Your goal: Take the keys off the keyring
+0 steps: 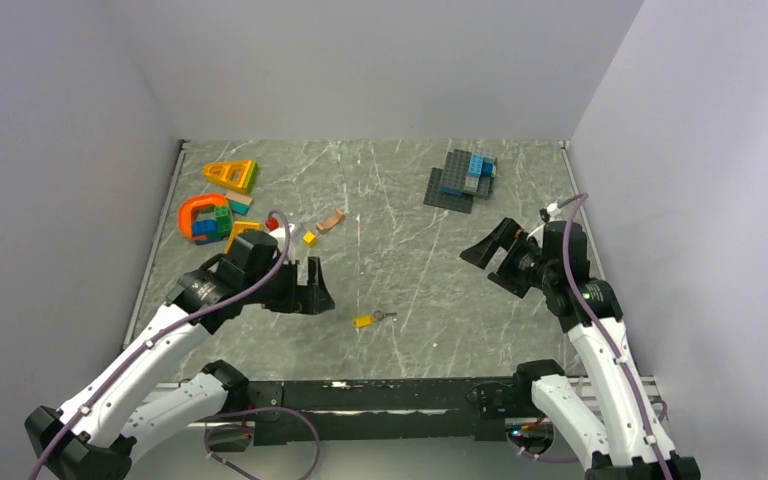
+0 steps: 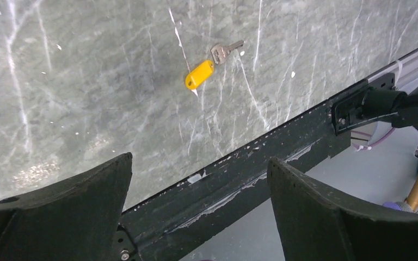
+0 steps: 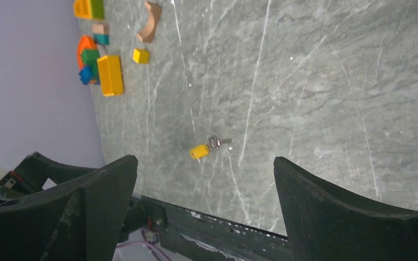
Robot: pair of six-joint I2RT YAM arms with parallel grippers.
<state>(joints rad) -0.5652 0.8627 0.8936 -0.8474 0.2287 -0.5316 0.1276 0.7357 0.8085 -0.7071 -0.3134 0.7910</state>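
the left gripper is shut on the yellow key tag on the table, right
No. The left gripper is open and apart from the yellow key tag, which lies on the table, as the left wrist view shows.

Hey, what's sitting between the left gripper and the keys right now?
Nothing: only bare table lies between the left gripper and the keys, clearest in the left wrist view.
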